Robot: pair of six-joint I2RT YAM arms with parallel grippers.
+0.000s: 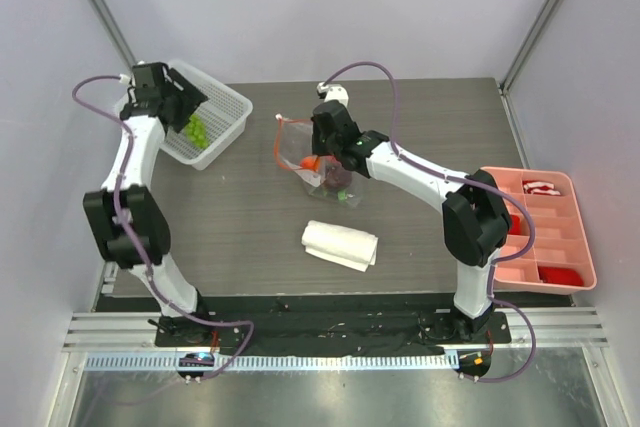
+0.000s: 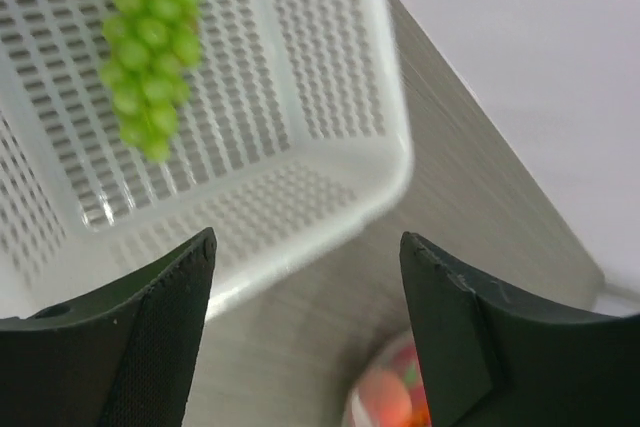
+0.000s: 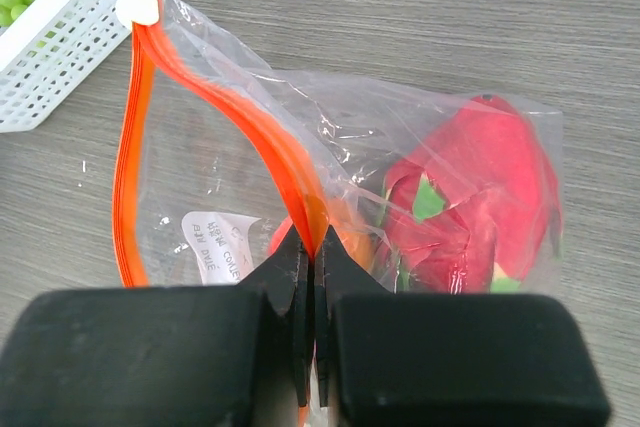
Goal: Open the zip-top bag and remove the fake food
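The clear zip-top bag (image 1: 300, 152) lies mid-table with its orange-red zipper strip (image 3: 215, 107) spread open. My right gripper (image 3: 313, 247) is shut on one side of that strip. The red-pink dragon fruit (image 3: 470, 197) and an orange piece (image 1: 311, 162) sit inside the bag; the bag also shows blurred in the left wrist view (image 2: 390, 397). The green grapes (image 2: 150, 47) lie in the white basket (image 2: 330, 77); they also show in the top view (image 1: 197, 131). My left gripper (image 1: 180, 97) is open and empty over the basket.
A folded white cloth (image 1: 340, 244) lies in front of the bag. A pink divided tray (image 1: 545, 237) with red items stands at the right edge. The white basket (image 1: 235, 102) stands at the back left.
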